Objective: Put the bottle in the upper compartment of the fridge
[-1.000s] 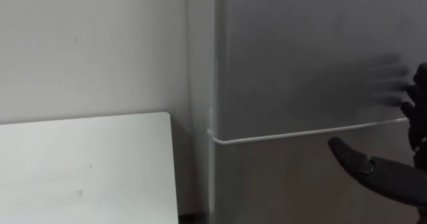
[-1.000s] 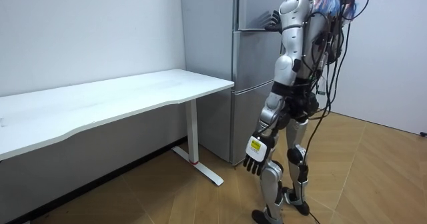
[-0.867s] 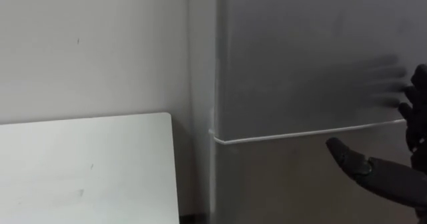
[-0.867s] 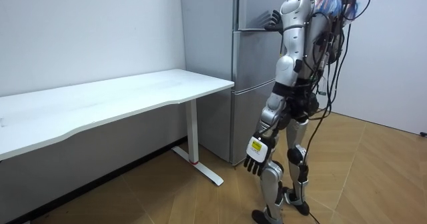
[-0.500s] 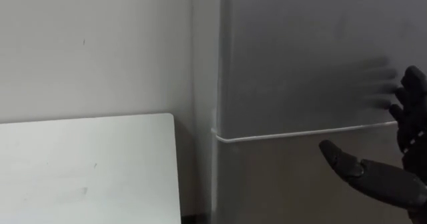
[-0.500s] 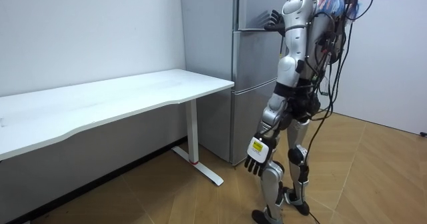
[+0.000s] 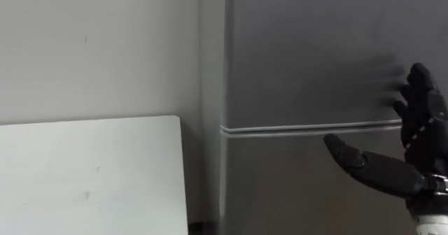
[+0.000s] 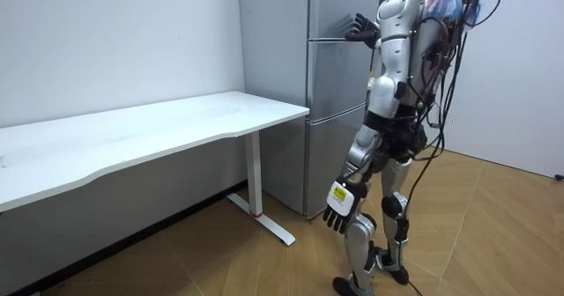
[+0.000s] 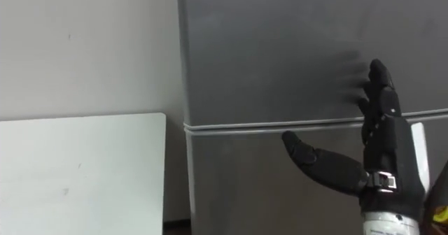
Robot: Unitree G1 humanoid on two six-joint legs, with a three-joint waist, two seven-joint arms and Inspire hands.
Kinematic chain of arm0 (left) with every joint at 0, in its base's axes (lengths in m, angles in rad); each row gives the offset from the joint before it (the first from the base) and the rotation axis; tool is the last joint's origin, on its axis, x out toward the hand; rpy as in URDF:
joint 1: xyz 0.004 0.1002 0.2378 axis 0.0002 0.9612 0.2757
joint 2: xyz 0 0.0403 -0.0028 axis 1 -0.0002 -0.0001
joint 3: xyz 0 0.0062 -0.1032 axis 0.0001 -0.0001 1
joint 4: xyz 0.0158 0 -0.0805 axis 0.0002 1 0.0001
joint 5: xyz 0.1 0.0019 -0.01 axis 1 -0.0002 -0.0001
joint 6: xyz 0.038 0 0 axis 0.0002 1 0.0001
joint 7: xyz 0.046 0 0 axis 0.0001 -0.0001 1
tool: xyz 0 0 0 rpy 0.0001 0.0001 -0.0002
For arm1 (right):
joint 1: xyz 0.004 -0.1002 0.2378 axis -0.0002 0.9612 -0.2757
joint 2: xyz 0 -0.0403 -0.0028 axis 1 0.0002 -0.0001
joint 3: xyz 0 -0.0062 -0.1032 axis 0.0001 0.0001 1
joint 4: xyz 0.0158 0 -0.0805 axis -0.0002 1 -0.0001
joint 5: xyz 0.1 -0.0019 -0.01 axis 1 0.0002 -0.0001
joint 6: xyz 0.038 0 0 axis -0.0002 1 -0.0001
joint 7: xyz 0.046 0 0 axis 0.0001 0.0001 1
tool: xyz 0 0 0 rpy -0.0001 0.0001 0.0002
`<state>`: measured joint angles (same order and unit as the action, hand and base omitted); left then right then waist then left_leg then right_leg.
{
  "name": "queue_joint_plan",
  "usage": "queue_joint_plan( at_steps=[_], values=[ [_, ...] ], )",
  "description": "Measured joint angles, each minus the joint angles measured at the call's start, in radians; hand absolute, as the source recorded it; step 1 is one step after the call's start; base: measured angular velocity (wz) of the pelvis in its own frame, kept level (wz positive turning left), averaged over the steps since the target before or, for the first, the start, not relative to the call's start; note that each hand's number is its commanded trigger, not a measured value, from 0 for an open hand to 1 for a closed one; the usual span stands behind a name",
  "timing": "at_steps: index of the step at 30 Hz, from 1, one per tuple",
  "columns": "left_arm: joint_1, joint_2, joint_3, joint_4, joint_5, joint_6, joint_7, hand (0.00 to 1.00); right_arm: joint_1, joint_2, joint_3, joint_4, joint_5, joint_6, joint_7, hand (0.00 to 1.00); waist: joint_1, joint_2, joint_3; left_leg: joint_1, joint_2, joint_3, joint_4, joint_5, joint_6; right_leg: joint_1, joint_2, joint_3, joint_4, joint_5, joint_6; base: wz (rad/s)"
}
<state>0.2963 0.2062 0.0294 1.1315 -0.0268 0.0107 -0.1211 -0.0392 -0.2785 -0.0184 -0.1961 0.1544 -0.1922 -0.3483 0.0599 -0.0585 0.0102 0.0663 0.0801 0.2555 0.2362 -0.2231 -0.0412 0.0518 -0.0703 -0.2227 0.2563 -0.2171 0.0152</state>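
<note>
I stand close in front of a grey fridge (image 8: 338, 93). Its upper door (image 7: 315, 53) is closed above the seam (image 7: 301, 129) that parts it from the lower door (image 7: 294, 193). My right hand (image 7: 417, 166) is raised just before the upper door near the seam, open, with fingers straight up, thumb spread to the left and nothing in it. The right eye view shows the same hand (image 9: 383, 161), and the room view shows it (image 8: 359, 25) at the fridge front. My left hand (image 8: 337, 209) hangs open and empty beside my thigh.
A white table (image 7: 84, 172) stands to my left, its end near the fridge's side and a pale wall (image 7: 98, 46) behind it. In the room view the table (image 8: 150, 127) runs off to the left on white legs. Wooden floor (image 8: 493, 243) lies open behind me.
My right hand has come further into the eye view, leftward and upward, still open. The fridge seam now looks level and darker. My torso has shifted slightly toward the room view's right.
</note>
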Motion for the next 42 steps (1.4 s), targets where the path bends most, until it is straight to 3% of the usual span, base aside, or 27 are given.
queue_joint_plan(
  at_steps=[2, 7, 14, 19, 22, 29, 35, 42],
  values=[
    [0.005, 0.002, 0.000, -0.007, 0.000, 0.014, 0.000, 0.00, -0.004, -0.002, -0.005, 0.026, -0.007, 0.000, 0.000, 0.00, 0.005, -0.005, -0.0034, 0.000, 0.000, -0.002, 0.001, 0.001, 0.002, 0.002, 0.000, -0.001, 0.000, 0.005, -0.001, 0.00],
    [0.001, 0.004, -0.014, -0.013, -0.007, 0.053, 0.001, 0.00, -0.045, -0.007, -0.006, 0.129, -0.003, -0.020, 0.002, 0.00, -0.001, -0.011, -0.0021, -0.003, 0.000, -0.012, 0.016, 0.001, 0.007, 0.020, 0.001, -0.007, -0.019, 0.021, 0.004, 0.04],
    [-0.015, 0.007, -0.013, -0.023, -0.006, 0.066, -0.001, 0.00, -0.071, -0.030, -0.030, 0.186, 0.000, -0.013, 0.026, 0.00, 0.000, -0.010, -0.0027, -0.024, -0.003, -0.028, 0.041, -0.002, 0.017, 0.018, -0.007, -0.025, -0.017, 0.027, 0.012, 0.08],
    [-0.011, 0.010, -0.012, -0.023, -0.006, 0.075, -0.015, 0.00, -0.071, -0.030, -0.046, 0.184, 0.007, -0.006, 0.059, 0.00, -0.001, -0.006, -0.0083, -0.023, -0.004, -0.030, 0.041, 0.000, 0.019, 0.018, -0.007, -0.026, -0.015, 0.030, 0.008, 0.01],
    [-0.011, 0.010, -0.008, -0.022, -0.010, 0.072, -0.013, 0.00, -0.068, -0.031, -0.048, 0.176, 0.059, -0.003, 0.080, 0.00, -0.008, -0.006, -0.0141, -0.019, -0.004, -0.029, 0.038, 0.000, 0.019, 0.022, -0.006, -0.025, -0.016, 0.032, 0.006, 0.00],
    [-0.003, 0.014, 0.021, -0.012, -0.022, 0.047, -0.002, 0.00, -0.053, -0.046, -0.060, 0.138, 0.139, 0.006, 0.101, 0.00, -0.038, -0.006, -0.0147, -0.013, -0.004, -0.039, 0.037, 0.000, 0.019, 0.040, -0.003, -0.029, -0.034, 0.033, 0.008, 0.05],
    [0.013, 0.018, 0.063, -0.013, -0.022, 0.017, 0.013, 0.00, -0.019, -0.071, -0.160, 0.138, 0.246, 0.013, 0.083, 0.00, -0.054, -0.003, -0.0148, -0.016, -0.006, -0.042, 0.035, -0.001, 0.019, 0.038, 0.001, -0.029, -0.044, 0.034, 0.012, 0.03],
    [0.046, 0.015, 0.207, -0.013, -0.052, -0.006, 0.034, 0.00, 0.115, -0.078, -0.337, 0.167, 0.323, 0.041, 0.002, 0.00, -0.073, 0.022, -0.0135, -0.007, -0.011, -0.042, -0.001, -0.001, 0.016, 0.048, -0.002, -0.040, -0.052, 0.031, 0.017, 0.00]
  ],
)
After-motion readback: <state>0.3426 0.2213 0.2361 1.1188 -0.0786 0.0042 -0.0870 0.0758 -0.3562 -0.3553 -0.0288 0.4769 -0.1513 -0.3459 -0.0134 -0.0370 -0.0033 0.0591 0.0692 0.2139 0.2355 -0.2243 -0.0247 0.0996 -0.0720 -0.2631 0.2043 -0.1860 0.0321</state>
